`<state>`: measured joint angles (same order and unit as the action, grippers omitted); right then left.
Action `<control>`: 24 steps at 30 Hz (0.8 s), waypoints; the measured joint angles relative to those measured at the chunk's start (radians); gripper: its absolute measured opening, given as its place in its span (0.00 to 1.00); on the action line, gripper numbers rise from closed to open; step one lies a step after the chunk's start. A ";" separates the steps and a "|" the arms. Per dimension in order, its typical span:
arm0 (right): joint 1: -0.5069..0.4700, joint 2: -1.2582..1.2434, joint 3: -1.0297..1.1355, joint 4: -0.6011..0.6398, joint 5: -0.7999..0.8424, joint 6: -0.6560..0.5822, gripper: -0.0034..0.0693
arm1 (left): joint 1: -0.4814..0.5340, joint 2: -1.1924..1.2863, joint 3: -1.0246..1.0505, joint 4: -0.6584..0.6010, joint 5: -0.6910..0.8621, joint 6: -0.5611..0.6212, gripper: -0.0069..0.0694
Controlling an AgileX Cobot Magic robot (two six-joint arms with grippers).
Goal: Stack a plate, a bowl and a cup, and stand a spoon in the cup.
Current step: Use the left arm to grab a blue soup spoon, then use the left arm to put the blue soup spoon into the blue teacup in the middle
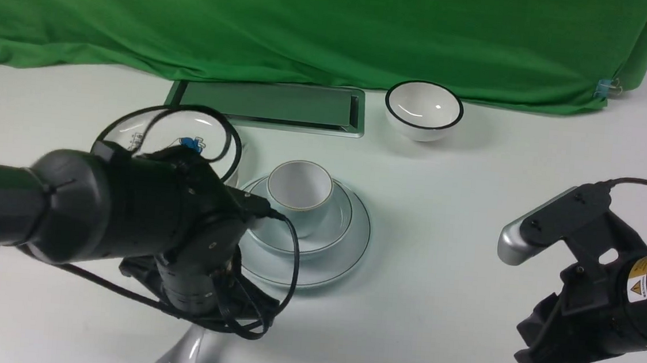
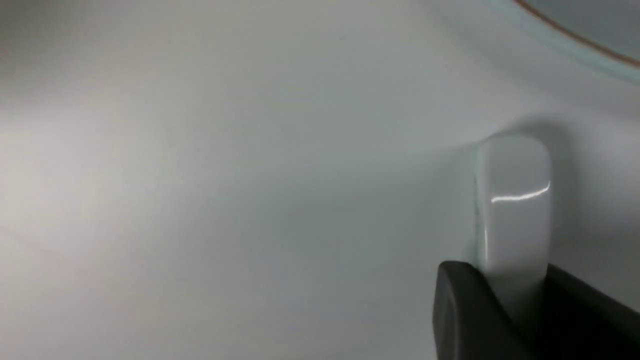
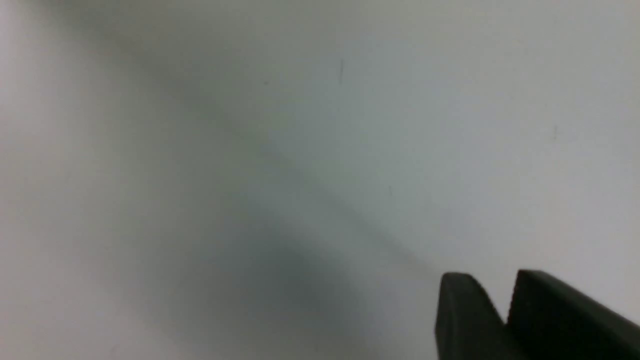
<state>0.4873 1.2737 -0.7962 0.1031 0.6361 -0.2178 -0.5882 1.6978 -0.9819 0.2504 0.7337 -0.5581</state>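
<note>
The pale blue plate point(image 1: 350, 247) lies mid-table with the bowl point(image 1: 339, 220) on it and the cup point(image 1: 299, 190) upright in the bowl. My left arm point(image 1: 141, 219) hangs over the table just left of and in front of this stack and hides its own jaws in the front view. In the left wrist view my left gripper point(image 2: 505, 272) is shut on the white spoon point(image 2: 512, 200), holding one end of it low over the table. A pale blue rim point(image 2: 575, 35) shows just beyond. My right gripper point(image 3: 492, 285) is part open and empty over bare table at the right point(image 1: 541, 354).
A white black-rimmed bowl point(image 1: 423, 110) stands at the back right. A cartoon plate point(image 1: 188, 136) lies behind my left arm. A metal hatch panel point(image 1: 272, 105) is set in the table at the back, under the green cloth point(image 1: 313, 25).
</note>
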 joint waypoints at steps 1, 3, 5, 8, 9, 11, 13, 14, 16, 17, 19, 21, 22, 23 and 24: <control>0.000 0.000 0.001 0.000 -0.005 -0.007 0.29 | 0.000 -0.050 0.002 0.007 -0.004 0.007 0.19; 0.000 0.000 0.003 0.000 -0.026 -0.011 0.29 | 0.000 -0.147 0.002 0.017 -0.072 0.021 0.19; 0.000 0.000 0.006 0.000 -0.059 -0.013 0.29 | 0.001 -0.236 0.002 0.019 -0.248 0.056 0.19; 0.000 0.000 0.009 0.000 -0.115 -0.014 0.29 | 0.001 -0.285 0.001 0.056 -0.594 0.156 0.19; 0.000 0.000 0.009 0.001 -0.129 -0.014 0.29 | 0.003 -0.284 0.000 0.064 -0.667 0.180 0.19; 0.000 0.000 0.009 0.004 -0.150 -0.015 0.29 | 0.017 -0.250 -0.003 0.093 -0.876 0.257 0.19; 0.000 0.000 0.009 0.009 -0.163 -0.015 0.29 | 0.035 -0.210 -0.010 0.087 -0.976 0.286 0.19; 0.000 0.000 0.009 0.013 -0.175 -0.015 0.29 | 0.065 -0.157 -0.019 0.053 -1.048 0.302 0.19; 0.000 0.000 0.010 0.014 -0.188 -0.015 0.28 | 0.106 -0.093 -0.022 0.016 -1.102 0.308 0.19; 0.000 0.000 0.010 0.014 -0.188 -0.015 0.28 | 0.106 -0.087 -0.022 0.016 -1.107 0.308 0.19; 0.000 0.000 0.010 0.015 -0.199 -0.017 0.27 | 0.144 -0.035 -0.022 0.001 -1.157 0.317 0.19; 0.000 0.000 0.010 0.016 -0.209 -0.023 0.26 | 0.165 0.009 -0.023 -0.008 -1.212 0.319 0.19; 0.000 0.000 0.010 0.016 -0.211 -0.028 0.26 | 0.170 0.025 -0.023 -0.008 -1.231 0.319 0.19; 0.000 0.000 0.010 0.016 -0.213 -0.038 0.26 | 0.171 0.037 -0.025 -0.008 -1.247 0.322 0.19; 0.000 0.000 0.011 0.016 -0.221 -0.047 0.26 | 0.171 0.053 -0.026 -0.008 -1.261 0.325 0.19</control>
<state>0.4873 1.2737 -0.7856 0.1195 0.4154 -0.2646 -0.4175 1.7507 -1.0074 0.2420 -0.5277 -0.2336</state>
